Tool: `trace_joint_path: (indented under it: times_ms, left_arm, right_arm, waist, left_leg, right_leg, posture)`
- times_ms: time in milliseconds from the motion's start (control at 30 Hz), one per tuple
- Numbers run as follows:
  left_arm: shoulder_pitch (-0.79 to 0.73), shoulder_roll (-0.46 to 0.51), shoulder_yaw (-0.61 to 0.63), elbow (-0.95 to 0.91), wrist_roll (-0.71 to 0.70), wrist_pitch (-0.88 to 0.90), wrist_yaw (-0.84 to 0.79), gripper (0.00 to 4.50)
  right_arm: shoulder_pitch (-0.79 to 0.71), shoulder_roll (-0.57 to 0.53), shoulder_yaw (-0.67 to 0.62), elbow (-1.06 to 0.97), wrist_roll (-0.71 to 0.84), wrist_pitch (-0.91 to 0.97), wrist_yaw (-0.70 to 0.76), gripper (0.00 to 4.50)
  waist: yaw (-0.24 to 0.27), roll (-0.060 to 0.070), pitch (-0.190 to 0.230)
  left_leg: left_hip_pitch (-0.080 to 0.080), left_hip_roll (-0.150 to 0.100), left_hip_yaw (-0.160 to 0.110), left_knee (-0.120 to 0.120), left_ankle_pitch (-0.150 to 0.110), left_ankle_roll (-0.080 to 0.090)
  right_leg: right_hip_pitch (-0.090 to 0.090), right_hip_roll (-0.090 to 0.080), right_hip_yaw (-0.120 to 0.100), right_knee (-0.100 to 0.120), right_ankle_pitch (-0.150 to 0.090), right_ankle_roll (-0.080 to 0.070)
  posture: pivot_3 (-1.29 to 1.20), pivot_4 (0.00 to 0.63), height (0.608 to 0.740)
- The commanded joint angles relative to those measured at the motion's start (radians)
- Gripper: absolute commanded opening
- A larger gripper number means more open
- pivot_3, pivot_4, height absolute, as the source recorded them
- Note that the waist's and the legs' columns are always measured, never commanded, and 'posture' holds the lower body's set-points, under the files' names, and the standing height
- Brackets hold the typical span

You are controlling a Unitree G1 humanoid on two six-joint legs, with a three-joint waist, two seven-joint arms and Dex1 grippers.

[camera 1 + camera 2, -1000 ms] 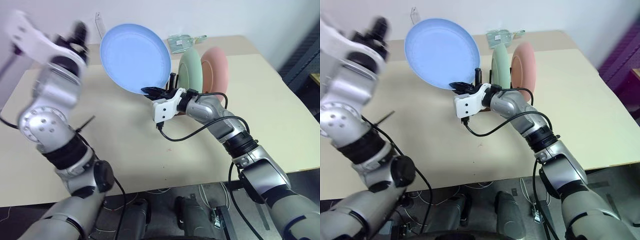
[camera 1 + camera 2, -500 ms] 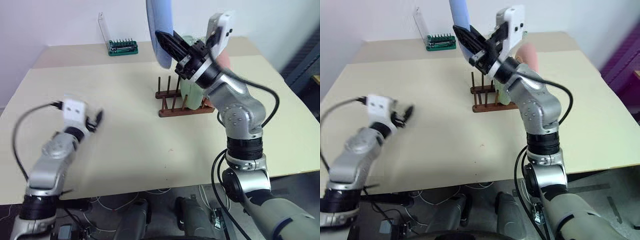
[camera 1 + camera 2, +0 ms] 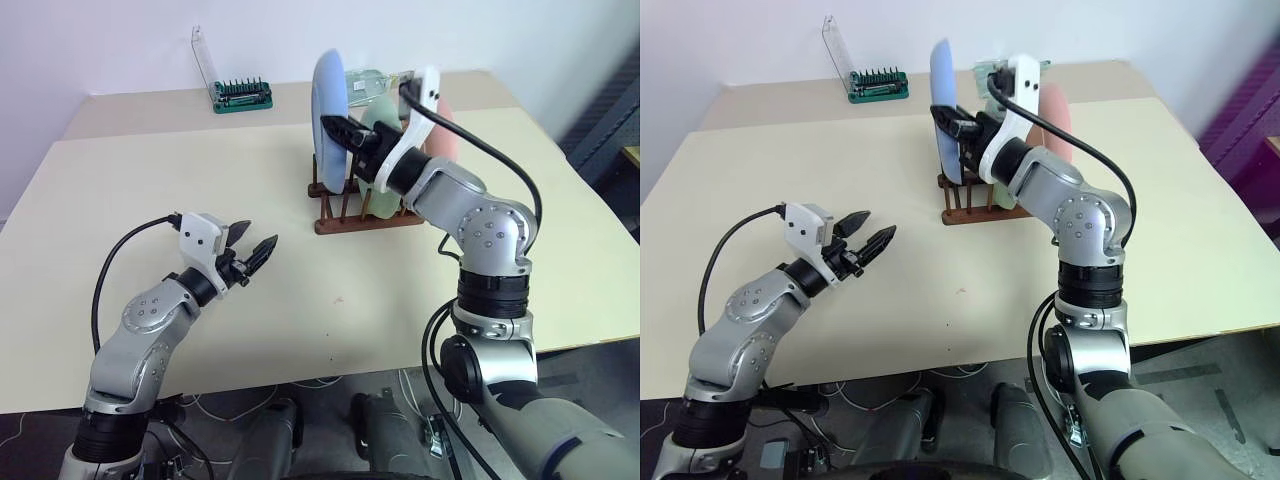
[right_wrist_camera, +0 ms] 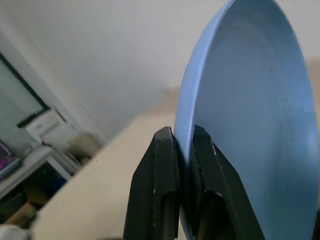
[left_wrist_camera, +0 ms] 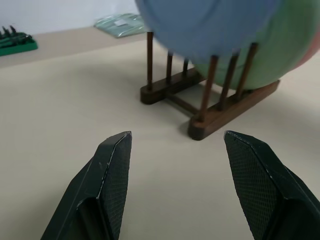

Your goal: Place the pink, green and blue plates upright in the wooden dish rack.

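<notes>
Raised and turned on edge, the blue plate [image 3: 330, 118] is now held upright over the wooden rack [image 3: 352, 205] by the right gripper [image 3: 340, 130]; the left gripper [image 3: 252, 252] is spread wide.

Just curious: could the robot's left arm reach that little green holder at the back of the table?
Probably yes: bare table lies between the open left tool and the green holder, though it sits far back.
</notes>
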Motion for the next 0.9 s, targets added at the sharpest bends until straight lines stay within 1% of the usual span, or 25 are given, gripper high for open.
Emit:
trace_joint_path:
  times_ms: [33, 100, 133, 200, 300, 333, 467, 567, 633, 700, 800, 867, 900]
  left_arm:
    - [-0.004, -0.009, 0.009, -0.046, 0.000, 0.007, 0.004, 3.00]
    - [0.000, -0.014, 0.007, -0.052, 0.006, 0.012, 0.008, 3.06]
    - [0.002, -0.016, 0.007, -0.053, 0.009, 0.013, 0.010, 3.06]
    - [0.005, -0.018, 0.006, -0.056, 0.011, 0.018, 0.012, 3.06]
    - [0.008, -0.022, 0.006, -0.062, 0.012, 0.025, 0.013, 3.06]
    - [0.009, -0.024, 0.005, -0.063, 0.014, 0.026, 0.013, 3.06]
    - [0.003, -0.031, 0.002, -0.062, 0.019, 0.030, 0.013, 3.06]
    - [-0.004, -0.033, 0.012, -0.053, 0.023, 0.025, 0.010, 3.06]
    - [0.000, -0.026, 0.027, -0.038, 0.034, 0.015, 0.009, 3.06]
    - [0.015, -0.008, 0.041, -0.017, 0.055, 0.002, 0.003, 3.06]
    - [0.044, 0.007, 0.070, 0.017, 0.071, -0.025, -0.008, 3.06]
    - [0.047, 0.005, 0.076, 0.040, 0.082, -0.035, -0.005, 3.06]
    - [0.053, 0.008, 0.078, 0.061, 0.096, -0.045, -0.005, 3.06]
  right_arm:
    - [-0.038, -0.008, -0.015, 0.026, -0.019, 0.001, -0.017, 0.00]
    - [-0.048, -0.007, -0.017, 0.040, -0.028, -0.009, -0.017, 0.76]
    - [-0.054, -0.006, -0.017, 0.039, -0.033, -0.018, -0.009, 1.04]
    - [-0.063, -0.007, -0.011, 0.032, -0.042, -0.032, 0.006, 2.01]
    - [-0.068, -0.044, 0.050, 0.003, -0.120, -0.098, 0.061, 3.54]
    - [-0.068, -0.055, 0.068, -0.006, -0.138, -0.116, 0.082, 3.78]
    - [-0.067, -0.140, 0.155, -0.065, -0.250, -0.237, 0.199, 3.78]
    - [-0.039, -0.252, 0.186, -0.123, -0.327, -0.371, 0.340, 3.78]
    - [0.004, -0.323, 0.124, -0.146, -0.298, -0.437, 0.444, 3.78]
    - [0.053, -0.410, 0.032, -0.112, -0.268, -0.458, 0.513, 3.78]
    - [0.199, -0.573, -0.105, -0.046, -0.216, -0.444, 0.668, 3.78]
    - [0.272, -0.638, -0.166, 0.002, -0.178, -0.432, 0.749, 3.78]
    - [0.333, -0.670, -0.191, 0.030, -0.177, -0.427, 0.787, 3.78]
  waist:
    - [0.000, 0.000, 0.000]
    - [0.000, 0.000, 0.000]
    - [0.000, 0.000, 0.000]
    - [0.000, 0.000, 0.000]
    - [0.000, 0.000, 0.000]
    - [0.000, 0.000, 0.000]
    - [0.000, 0.000, 0.000]
    - [0.003, 0.000, 0.000]
    - [0.005, 0.000, 0.000]
    - [0.006, -0.001, 0.000]
    - [0.014, -0.001, 0.000]
    - [0.022, 0.000, 0.000]
    - [0.022, 0.001, 0.001]
  left_leg:
    - [0.000, 0.000, 0.000, 0.000, 0.000, 0.000]
    - [0.000, 0.000, 0.000, 0.000, 0.000, 0.000]
    - [0.000, 0.000, 0.000, 0.000, 0.000, 0.000]
    - [0.000, 0.000, 0.000, 0.000, 0.000, 0.000]
    - [0.000, 0.000, 0.000, 0.000, 0.000, 0.000]
    - [0.000, 0.000, 0.000, 0.000, 0.000, 0.000]
    - [0.000, 0.000, 0.000, 0.001, 0.000, 0.000]
    - [0.000, 0.000, 0.000, 0.001, 0.000, 0.000]
    - [0.000, 0.000, 0.000, 0.001, 0.000, 0.000]
    - [0.000, 0.000, -0.001, 0.002, 0.000, 0.001]
    - [0.001, 0.000, -0.001, 0.003, -0.001, 0.002]
    - [0.001, 0.000, 0.000, 0.003, -0.002, 0.004]
    - [0.001, 0.000, 0.000, 0.003, -0.002, 0.004]
  right_leg:
    - [0.000, 0.000, 0.000, 0.000, 0.000, 0.000]
    - [0.000, 0.000, 0.000, 0.000, 0.000, 0.000]
    - [0.000, 0.000, 0.000, 0.000, 0.000, 0.000]
    - [0.000, 0.000, 0.000, 0.000, 0.000, 0.000]
    - [0.000, 0.000, 0.000, 0.000, 0.000, 0.000]
    - [0.000, 0.000, 0.000, 0.000, 0.000, 0.000]
    - [0.000, 0.001, -0.001, 0.000, 0.000, 0.000]
    - [0.001, 0.001, -0.001, 0.000, 0.000, 0.000]
    - [0.001, 0.001, -0.002, -0.001, 0.000, 0.000]
    - [0.003, 0.001, -0.003, -0.002, 0.000, 0.001]
    - [0.006, 0.000, -0.004, -0.004, 0.000, 0.001]
    - [0.007, 0.000, -0.004, -0.006, -0.001, 0.000]
    - [0.007, -0.001, -0.003, -0.006, -0.001, -0.001]
  posture:
    - [0.00, 0.150, 0.740]
    - [0.00, 0.150, 0.740]
    - [0.00, 0.150, 0.740]
    - [0.00, 0.150, 0.740]
    - [0.00, 0.150, 0.740]
    - [0.00, 0.150, 0.740]
    - [0.00, 0.150, 0.740]
    - [0.00, 0.150, 0.740]
    - [0.00, 0.150, 0.740]
    - [0.00, 0.150, 0.740]
    - [0.00, 0.150, 0.740]
    - [0.00, 0.150, 0.740]
    - [0.00, 0.150, 0.740]
